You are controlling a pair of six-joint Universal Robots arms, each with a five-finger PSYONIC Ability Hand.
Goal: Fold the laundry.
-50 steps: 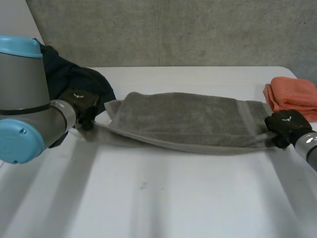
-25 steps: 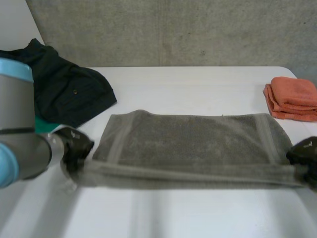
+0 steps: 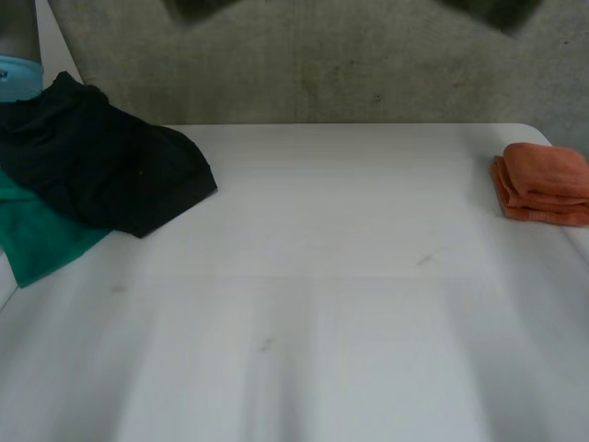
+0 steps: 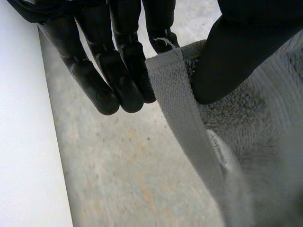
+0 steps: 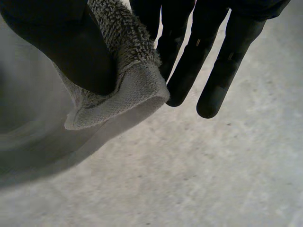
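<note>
Left hand [image 4: 113, 80]: fingers straight and close together, thumb pinching the hemmed corner of the grey towel [image 4: 255, 142] against them. Right hand [image 5: 208, 56]: fingers straight, thumb clamping another corner of the towel [image 5: 128, 80] against the nearest finger, with the hem folded over at the pinch. In both wrist views the surface behind the hands is rough grey, not the white table [image 3: 304, 276], so I judge the towel is held up in the air by two corners. Step in hand, as I read it: the lift-and-spread before a fold. The next move calls for firm pinches on both corners, even tension between them, and a descent onto the bare centre of the table. It should stay clear of the dark garment [image 3: 110, 175] and green cloth [image 3: 41, 239] at upper left of the head view, and of the folded orange towel [image 3: 543, 184] at right. Hard to make out: two dark smears [image 3: 207, 7] along the top edge of the head view, hands or cloth, cannot tell. The towel's span between the corners is cut off, so sag or twist is unknown.
</note>
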